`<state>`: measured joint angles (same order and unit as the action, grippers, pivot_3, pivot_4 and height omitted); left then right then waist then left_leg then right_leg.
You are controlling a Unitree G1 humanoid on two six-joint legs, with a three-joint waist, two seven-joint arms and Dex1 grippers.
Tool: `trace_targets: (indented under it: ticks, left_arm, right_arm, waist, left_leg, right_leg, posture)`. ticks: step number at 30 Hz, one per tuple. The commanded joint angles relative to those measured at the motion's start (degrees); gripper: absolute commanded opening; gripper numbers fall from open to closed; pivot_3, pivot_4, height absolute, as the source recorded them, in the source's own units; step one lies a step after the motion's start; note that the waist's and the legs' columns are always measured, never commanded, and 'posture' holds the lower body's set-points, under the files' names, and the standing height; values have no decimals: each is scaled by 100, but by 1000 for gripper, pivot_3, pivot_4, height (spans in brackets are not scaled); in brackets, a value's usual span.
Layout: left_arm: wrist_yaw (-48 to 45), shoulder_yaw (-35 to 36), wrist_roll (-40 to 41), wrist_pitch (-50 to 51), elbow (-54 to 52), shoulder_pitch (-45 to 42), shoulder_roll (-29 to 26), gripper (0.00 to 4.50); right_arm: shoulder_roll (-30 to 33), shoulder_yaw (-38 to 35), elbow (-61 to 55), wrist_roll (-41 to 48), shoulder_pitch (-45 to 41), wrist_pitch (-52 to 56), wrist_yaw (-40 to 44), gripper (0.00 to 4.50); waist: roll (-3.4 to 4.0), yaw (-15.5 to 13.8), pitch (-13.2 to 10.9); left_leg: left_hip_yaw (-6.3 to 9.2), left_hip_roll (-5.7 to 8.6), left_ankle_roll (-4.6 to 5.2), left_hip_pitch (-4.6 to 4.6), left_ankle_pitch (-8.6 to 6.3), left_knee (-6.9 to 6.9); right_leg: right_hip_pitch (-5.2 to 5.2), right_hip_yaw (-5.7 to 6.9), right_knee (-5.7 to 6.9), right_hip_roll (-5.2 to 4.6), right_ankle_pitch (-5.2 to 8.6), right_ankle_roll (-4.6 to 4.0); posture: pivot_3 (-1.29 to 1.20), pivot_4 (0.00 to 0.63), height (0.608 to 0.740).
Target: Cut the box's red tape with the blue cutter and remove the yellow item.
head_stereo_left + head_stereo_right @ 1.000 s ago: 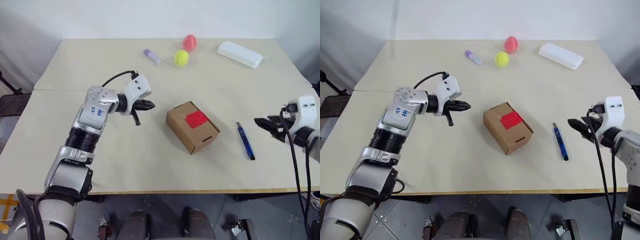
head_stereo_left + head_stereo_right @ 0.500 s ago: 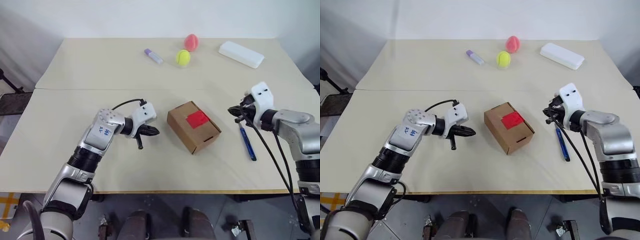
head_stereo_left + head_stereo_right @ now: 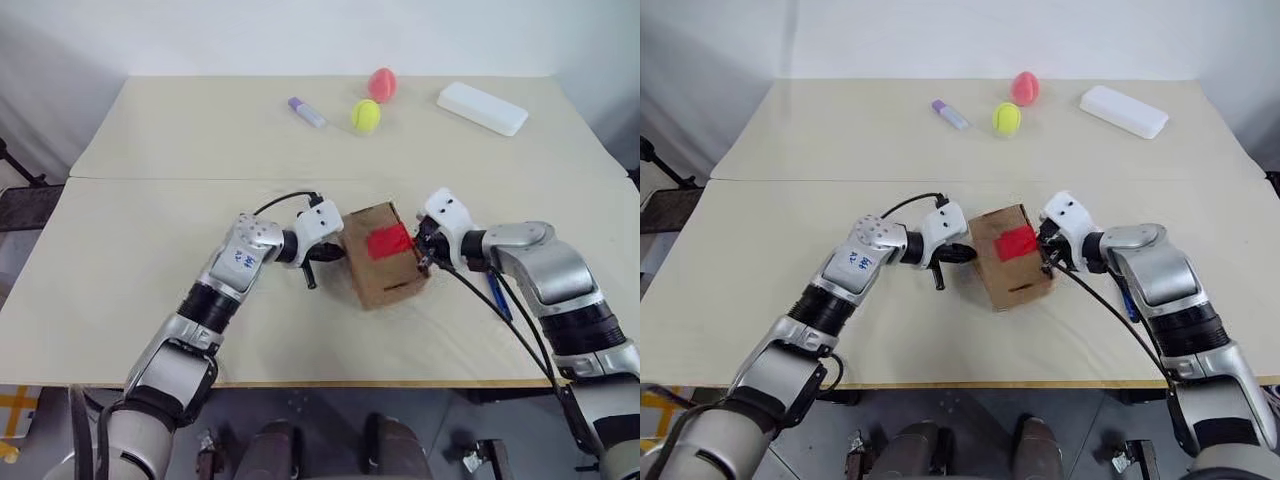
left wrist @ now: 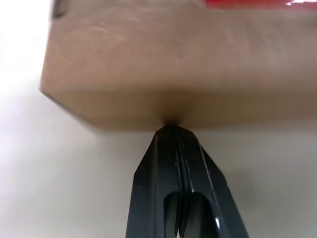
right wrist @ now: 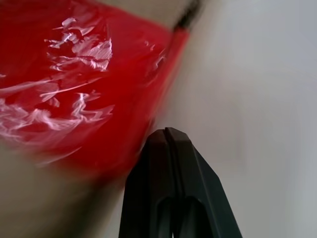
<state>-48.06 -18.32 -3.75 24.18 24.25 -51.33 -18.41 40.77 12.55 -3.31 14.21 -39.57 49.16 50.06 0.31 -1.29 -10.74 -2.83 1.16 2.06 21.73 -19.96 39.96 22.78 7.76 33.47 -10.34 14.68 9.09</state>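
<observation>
The brown cardboard box (image 3: 378, 275) lies at the table's middle with the red tape (image 3: 390, 241) across its top. My left gripper (image 3: 334, 252) is shut and empty, and in the left wrist view its tips (image 4: 171, 130) press against the box's (image 4: 168, 69) side wall. On the box's other side my right gripper (image 3: 424, 252) is shut too, its tips (image 5: 166, 133) right at the edge of the red tape (image 5: 74, 89). The blue cutter (image 3: 499, 297) lies on the table to the right of the box, partly behind my right forearm. The yellow item is in plain view.
At the far side of the table lie a purple-capped white tube (image 3: 306, 111), a yellow-green tennis ball (image 3: 364, 116), a pink-red ball (image 3: 380, 84) and a white oblong case (image 3: 480, 108). A seam (image 3: 150, 179) crosses the tabletop behind the box.
Both arms have closed in on the box from either side. My right gripper shut and swung left past the cutter to the taped end. The box has turned a little.
</observation>
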Motion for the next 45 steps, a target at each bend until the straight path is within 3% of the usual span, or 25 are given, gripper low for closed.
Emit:
trace_targets:
  ticks: [1, 11, 23, 30, 36, 39, 45]
  left_arm:
    - [15, 56, -58, -247, 64, -183, -30, 0]
    - [-640, -45, -67, 61, -556, 46, -627, 0]
    - [-917, 252, 93, 209, -762, 16, -862, 0]
    - [-1016, 684, 398, -57, -671, -186, -1082, 0]
    - [-1119, 896, 796, 295, -548, -719, -836, 0]
    - [-1167, 843, 890, 205, -386, -900, -611, 0]
    - [-1228, 401, 581, -196, 109, -960, -321, 0]
  right_arm:
    - [-306, 32, -754, 314, 78, 432, -67, 21]
    - [-686, 88, -874, 82, 154, 716, -597, 21]
    - [-180, -93, -1012, -56, 51, 905, -685, 21]
    - [347, -774, -1603, 146, 93, 1331, -764, 21]
    - [-64, -1121, -1591, 405, -299, 1675, -1074, 21]
    - [-298, -990, -1412, 477, -444, 1760, -1164, 596]
    - [-647, -688, -1010, 382, -575, 1563, -1324, 2625]
  waist:
    - [0, 15, 0]
    - [0, -6, 0]
    - [0, 6, 0]
    - [0, -2, 0]
    - [-1, -2, -1]
    - [-1, 5, -1]
    - [-1, 8, -1]
  left_leg:
    - [0, 0, 0, 0, 0, 0]
    - [0, 3, -1, 1, 0, 3]
    - [-3, 1, -2, 1, -1, 2]
    - [0, 1, -2, 1, -1, 2]
    - [-2, 1, -2, 4, -1, 7]
    - [-3, 1, -2, 3, -1, 4]
    - [-4, 2, -2, 4, -1, 3]
  right_leg:
    - [0, -1, -1, 1, 0, 0]
    - [2, -3, 5, -1, 0, 0]
    - [2, -2, 6, 0, 0, 0]
    - [2, -2, 6, 0, 0, 0]
    - [2, -2, 6, 0, 0, 0]
    - [2, -1, 7, 0, 0, 0]
    - [3, 1, 8, 2, 0, 0]
  posture:
    - [0, 150, 740]
    - [0, 150, 740]
    - [0, 150, 740]
    - [0, 150, 740]
    - [0, 150, 740]
    - [0, 150, 740]
    - [0, 150, 740]
